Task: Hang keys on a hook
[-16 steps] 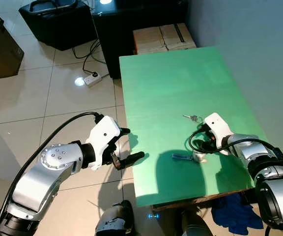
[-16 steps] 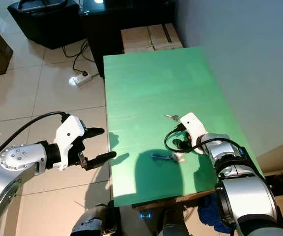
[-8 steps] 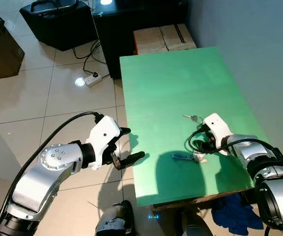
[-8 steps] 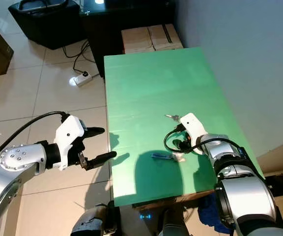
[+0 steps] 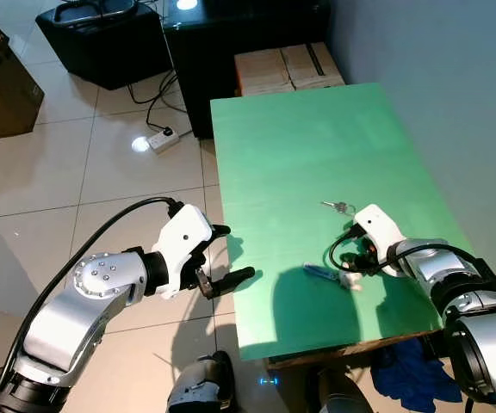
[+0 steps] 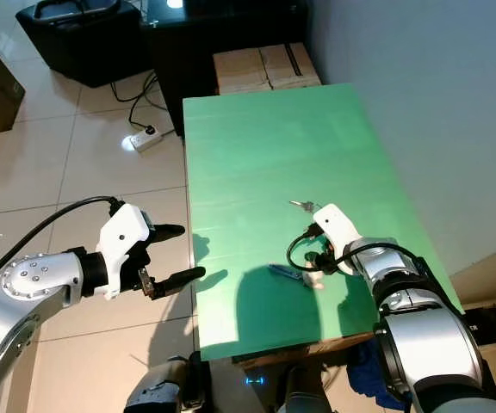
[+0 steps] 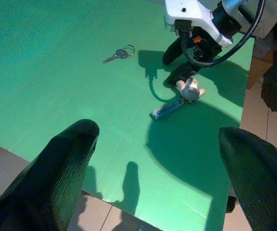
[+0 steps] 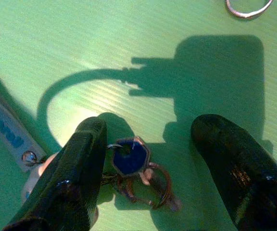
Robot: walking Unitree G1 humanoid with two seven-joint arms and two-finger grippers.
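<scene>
1. On the tiled floor (image 5: pixel 76 172) stands a green table (image 5: pixel 300 155), its long side running away from the robot; a grey wall (image 5: pixel 455 86) lies to its right.
2. Beyond the table's far end: a black cabinet (image 5: pixel 231 34) with cardboard boxes (image 5: pixel 287 67) beside it, a white power strip (image 5: pixel 164 138) with black cable on the tiles.
3. Left gripper (image 5: pixel 222 256) hangs over the floor just off the table's left edge, fingers spread wide apart, nothing between them.
4. Right gripper (image 8: pixel 148 163) is low over the table's near right part, fingers parted and straddling the key bunch (image 8: pixel 131 166); one finger (image 8: pixel 78 168) sits just beside the bunch, and contact cannot be told.
5. Key bunch lies flat on the table. Appearance: a key with a dark blue hexagonal head, threaded on brownish metal rings, joined to a small pale figure charm (image 7: pixel 190 89) and a flat blue tag strap (image 7: pixel 167 109) pointing towards the table's left edge.
6. A separate small silver key on a ring (image 7: pixel 119 54) lies on the table farther from the robot, apart from the bunch.
</scene>
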